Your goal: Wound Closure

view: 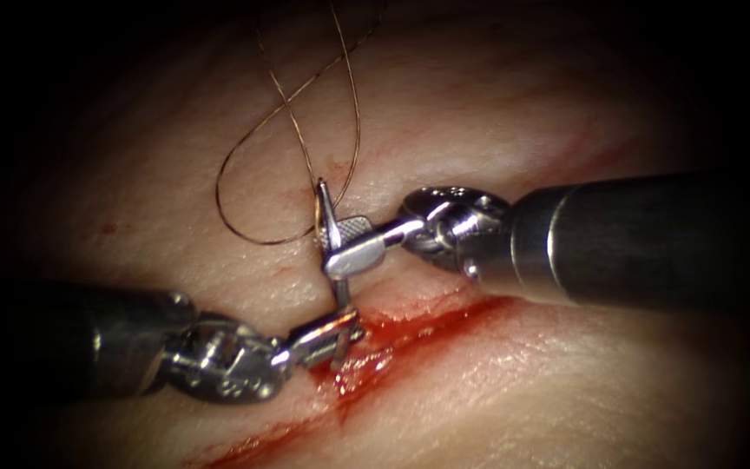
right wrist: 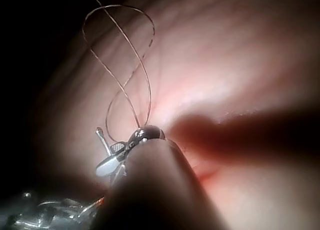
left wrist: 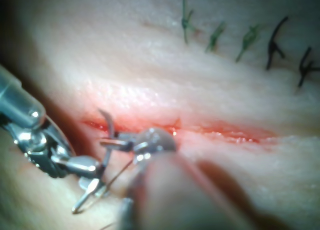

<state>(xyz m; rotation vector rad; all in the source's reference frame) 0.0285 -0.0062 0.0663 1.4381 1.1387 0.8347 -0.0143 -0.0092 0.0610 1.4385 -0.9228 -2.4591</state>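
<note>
We see the curved steel needle [view: 333, 252] standing upright above the red cut [view: 410, 334], clear of the pale tissue [view: 496, 113]. The right tool's jaws are open around its upper part, the left tool [view: 340, 334] clenches its lower end; thin brown thread [view: 245, 152] loops upward.

a row of finished stitches [left wrist: 250, 42] beyond the open cut, on pale skin: three greenish ones, then two dark ones [left wrist: 292, 52] further along the same row, well apart from the cut.

I can read no text, label, brand, number or sign on anything here, my own tools included
</note>
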